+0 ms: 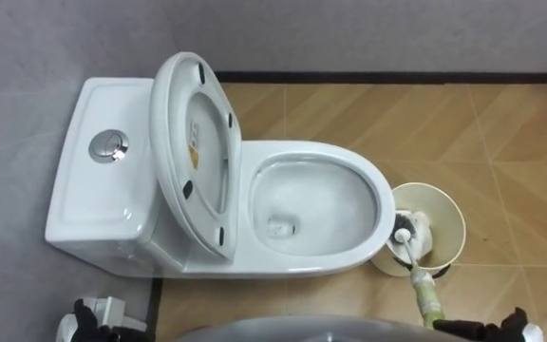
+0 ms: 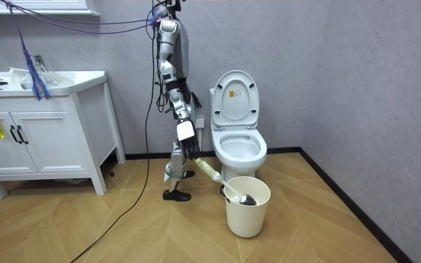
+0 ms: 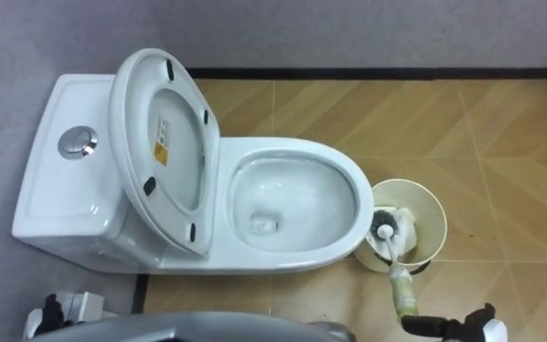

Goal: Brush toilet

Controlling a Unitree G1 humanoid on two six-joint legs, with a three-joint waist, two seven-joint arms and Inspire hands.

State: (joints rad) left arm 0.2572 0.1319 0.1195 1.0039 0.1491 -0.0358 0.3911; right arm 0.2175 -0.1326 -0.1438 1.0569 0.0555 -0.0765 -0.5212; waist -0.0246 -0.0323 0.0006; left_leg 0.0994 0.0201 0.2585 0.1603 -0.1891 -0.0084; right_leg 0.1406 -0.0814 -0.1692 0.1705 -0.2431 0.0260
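Beside toilet [image 1: 373, 185], brush [image 1: 414, 268] stands in bucket [image 1: 460, 220], right hand [image 1: 501, 330] gripping it.

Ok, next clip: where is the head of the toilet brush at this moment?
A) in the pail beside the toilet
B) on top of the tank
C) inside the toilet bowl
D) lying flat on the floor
A: the toilet brush, held by the right hand, has its head down in the pail that stands beside the toilet.

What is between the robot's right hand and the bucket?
The toilet brush: its handle runs from the right hand to the bucket, with its head inside. The right eye view shows it.
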